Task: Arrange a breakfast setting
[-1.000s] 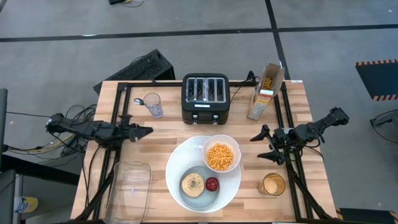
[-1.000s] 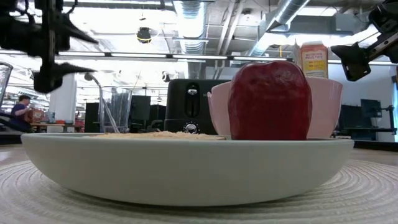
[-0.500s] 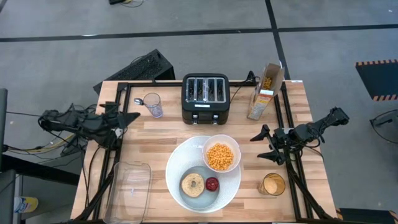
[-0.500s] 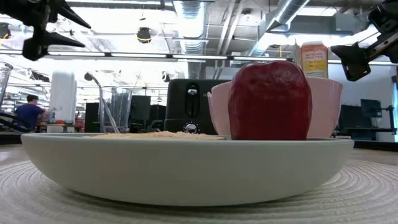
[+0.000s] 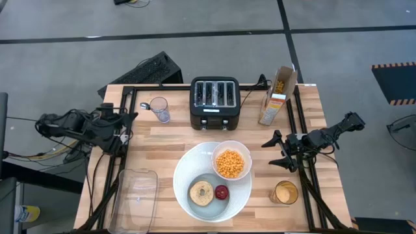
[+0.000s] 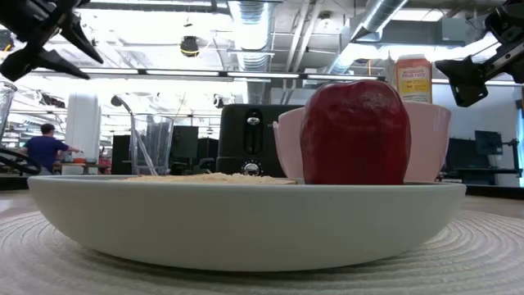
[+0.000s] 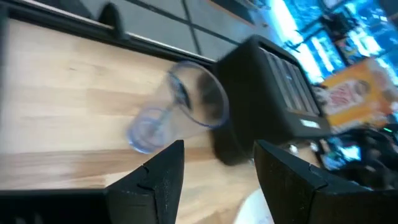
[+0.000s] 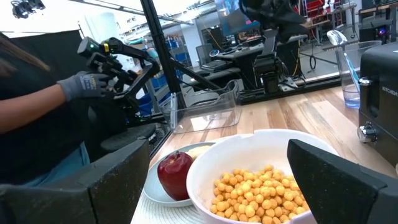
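You have the large white placemat [image 5: 195, 179] as your landmark, sitting at the near middle of the table [image 5: 169, 140]. The small white bowl [image 5: 231, 160] of orange cereal balls [image 5: 230, 164] rests on the placemat's far right part. The bagel half [image 5: 201, 193] lies flat on a separate pale blue plate with its hole facing up, and the red apple [image 5: 221, 192] sits just to its right, upright with its stem end up.

The spoon [image 8: 341, 55] stands in the clear glass [image 5: 159, 108] well beyond the plate to the far left, next to the black toaster [image 5: 214, 100]; its long axis runs nearly upright, bowl end up, handle down in the glass. From above you can plainly make out its bowl end, but in the left wrist view it is only a blurred streak inside the glass.

Your left gripper [image 5: 123, 120] hangs over the table's left edge, far left of the plate, pointing toward the glass, fingers [image 7: 152, 177] partly parted and holding nothing. Your right gripper [image 5: 278, 151] waits to the right of the plate, jaws spread wide and empty.

In the low view the plate's rim hides the bagel almost wholly, and the apple covers much of the bowl.
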